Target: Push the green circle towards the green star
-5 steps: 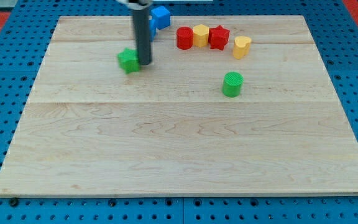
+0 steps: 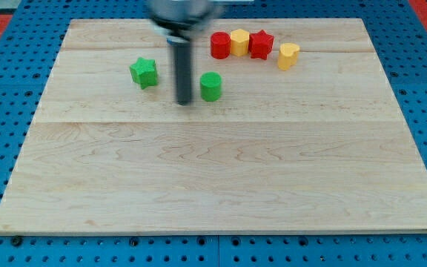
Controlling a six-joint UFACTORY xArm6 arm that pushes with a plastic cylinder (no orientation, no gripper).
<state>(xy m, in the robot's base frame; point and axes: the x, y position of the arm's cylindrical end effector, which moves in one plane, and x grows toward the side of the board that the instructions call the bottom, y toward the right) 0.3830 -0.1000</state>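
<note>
One tip (image 2: pixel 185 102) between green circle (image 2: pixel 210 86), green star (image 2: pixel 144 72)

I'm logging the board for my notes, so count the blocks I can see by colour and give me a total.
Green: 2, the green star and the green circle
Red: 2, the red cylinder and the red star
Yellow: 2, the yellow hexagon block and the yellow heart
Total: 6 blocks
My tip sits between the two green ones.

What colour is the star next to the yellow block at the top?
Red. The star shows clearly in the camera view, just right of the yellow block.
</note>
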